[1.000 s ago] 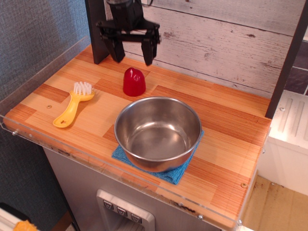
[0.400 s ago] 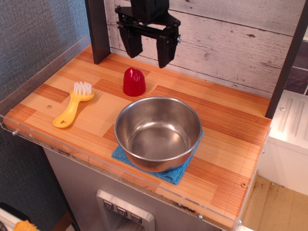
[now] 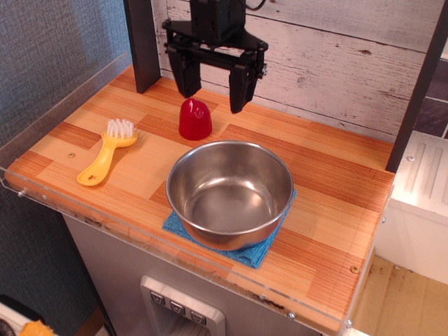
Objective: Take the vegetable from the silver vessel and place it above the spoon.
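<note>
The red vegetable (image 3: 194, 120) stands upright on the wooden counter, just behind the left rim of the silver vessel (image 3: 229, 192) and to the right of the spoon's bristle head. The vessel is empty and sits on a blue cloth. The yellow spoon (image 3: 107, 152) lies at the front left, white bristles pointing back. My black gripper (image 3: 213, 101) hangs open over the counter just behind and above the vegetable, its jaws spread wide, holding nothing.
A blue cloth (image 3: 241, 249) lies under the vessel. A dark post (image 3: 142, 45) stands at the back left and a white plank wall (image 3: 329, 56) runs behind. A clear plastic lip (image 3: 42, 119) edges the counter's left and front.
The gripper moved right from above the vegetable's left, and rose slightly. It stayed open. The vegetable, vessel and spoon have not moved.
</note>
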`<state>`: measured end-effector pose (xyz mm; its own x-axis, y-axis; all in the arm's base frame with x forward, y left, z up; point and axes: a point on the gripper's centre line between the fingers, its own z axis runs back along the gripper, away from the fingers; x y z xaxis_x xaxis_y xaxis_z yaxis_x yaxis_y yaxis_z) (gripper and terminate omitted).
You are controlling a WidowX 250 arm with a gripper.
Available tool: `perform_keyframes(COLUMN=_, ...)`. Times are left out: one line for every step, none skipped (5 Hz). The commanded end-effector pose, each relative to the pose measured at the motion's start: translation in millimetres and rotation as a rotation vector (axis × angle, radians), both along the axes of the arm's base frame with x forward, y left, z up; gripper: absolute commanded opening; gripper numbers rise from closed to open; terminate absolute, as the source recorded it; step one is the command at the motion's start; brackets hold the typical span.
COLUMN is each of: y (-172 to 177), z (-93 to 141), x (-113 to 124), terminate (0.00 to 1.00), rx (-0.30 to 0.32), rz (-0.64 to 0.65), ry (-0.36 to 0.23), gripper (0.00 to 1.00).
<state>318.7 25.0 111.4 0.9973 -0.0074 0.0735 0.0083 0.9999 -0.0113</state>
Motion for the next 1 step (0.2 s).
perform_keyframes(y=7.0, z=17.8, x=-3.1, terminate=1.0, rx=0.004, rz=0.004, ry=-0.058, gripper=1.0)
